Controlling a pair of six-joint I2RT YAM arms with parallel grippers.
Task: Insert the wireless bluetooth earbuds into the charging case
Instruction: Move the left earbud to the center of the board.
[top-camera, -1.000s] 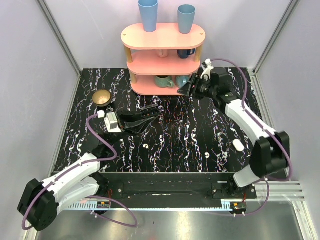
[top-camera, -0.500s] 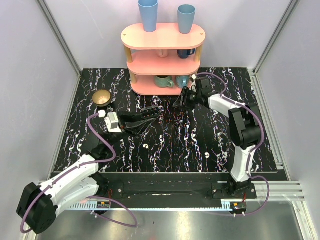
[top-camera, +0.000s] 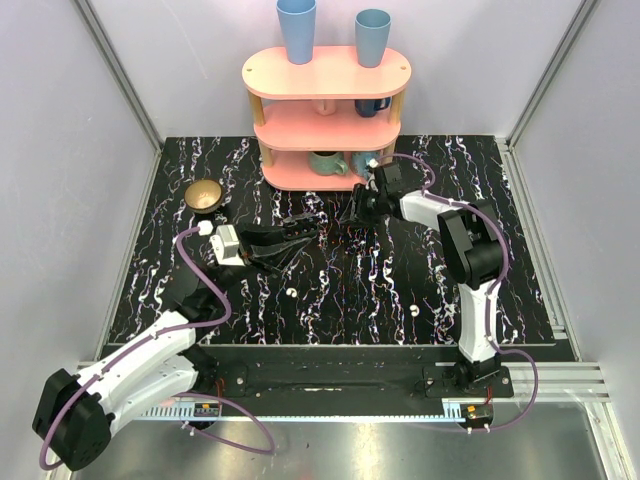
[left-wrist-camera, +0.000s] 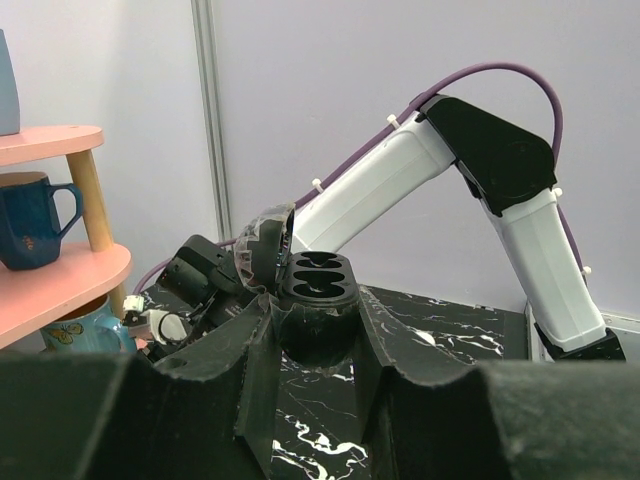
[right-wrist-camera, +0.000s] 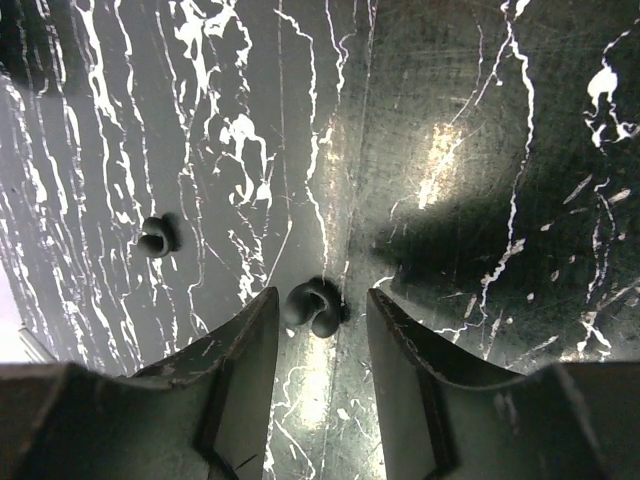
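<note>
In the left wrist view my left gripper (left-wrist-camera: 312, 335) is shut on the charging case (left-wrist-camera: 318, 278), which is black, rounded and held upright. Its lid is open and its two sockets face up. From above, this gripper (top-camera: 305, 225) holds the case (top-camera: 300, 218) just over the table's middle. My right gripper (right-wrist-camera: 320, 300) points down at the table in front of the shelf, jaws apart. One dark earbud (right-wrist-camera: 315, 306) lies on the marble between the fingertips, touching neither finger. A second dark earbud (right-wrist-camera: 158, 236) lies further to the left. In the top view the right gripper (top-camera: 358, 208) hides both.
A pink three-tier shelf (top-camera: 325, 105) stands at the back, with mugs on its lower tiers and two blue cups on top. A gold bowl (top-camera: 205, 195) sits at the back left. The right arm (left-wrist-camera: 430, 170) rises close behind the held case.
The right arm has folded inward and its gripper has come down and left, to the table in front of the shelf, with its jaws narrowing. The left arm has barely moved.
</note>
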